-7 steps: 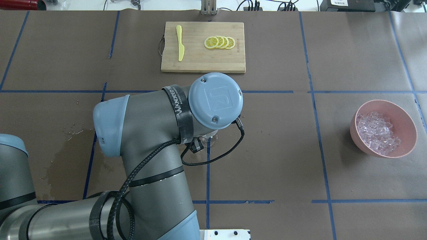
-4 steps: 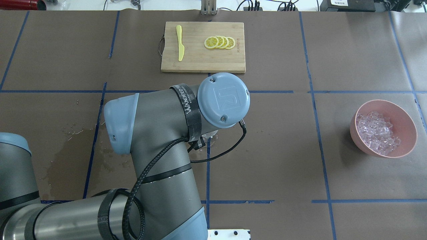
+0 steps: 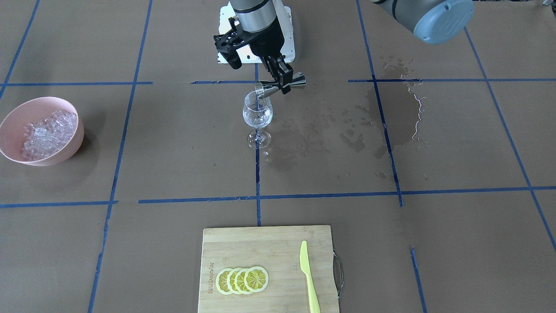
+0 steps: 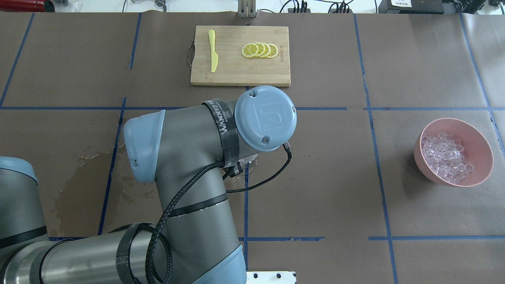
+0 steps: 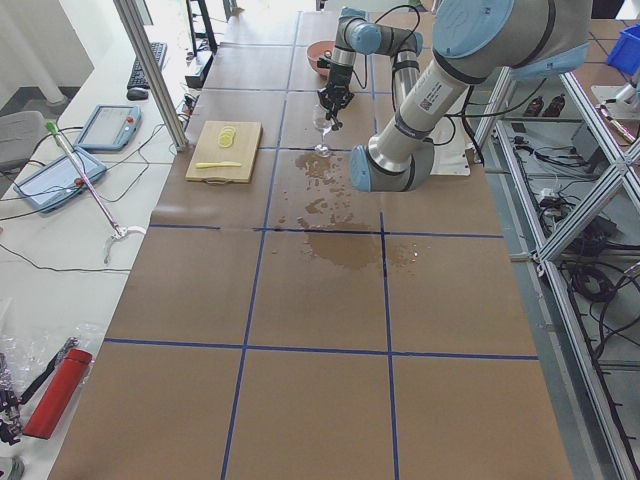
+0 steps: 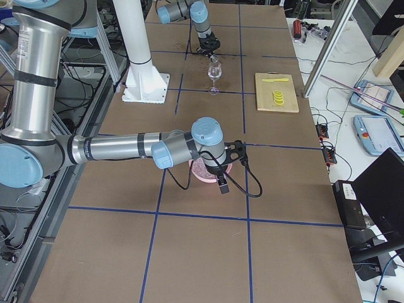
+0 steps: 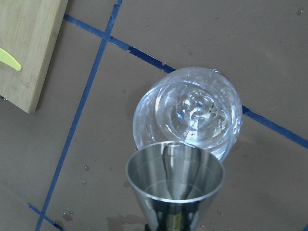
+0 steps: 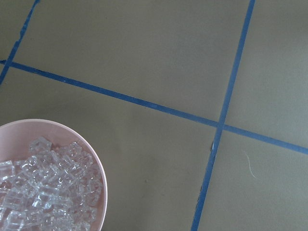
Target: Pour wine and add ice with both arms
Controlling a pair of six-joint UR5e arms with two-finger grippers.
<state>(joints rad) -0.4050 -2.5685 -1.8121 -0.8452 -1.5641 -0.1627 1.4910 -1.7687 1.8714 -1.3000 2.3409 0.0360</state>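
Note:
My left gripper (image 3: 281,82) is shut on a steel jigger (image 3: 278,87) and holds it tipped, mouth over the rim of the clear stemmed glass (image 3: 257,114) at the table's middle. In the left wrist view the jigger (image 7: 175,180) hangs just above the glass (image 7: 192,113), which holds a little clear wine. In the overhead view the left arm (image 4: 189,142) hides the gripper and most of the glass. The ice (image 3: 45,130) lies heaped in a pink bowl (image 3: 13,111). My right gripper (image 6: 222,183) hovers beside the bowl (image 8: 98,168). I cannot tell if it is open.
A bamboo cutting board (image 3: 265,269) with lemon slices (image 3: 242,280) and a yellow knife (image 3: 307,276) lies at the table's far side from the robot. Dark wet stains (image 3: 391,113) spread on the brown paper on the robot's left of the glass.
The left arm's wrist and elbow shifted a little to the right over the glass, then held nearly still. The bowl and board have not moved.

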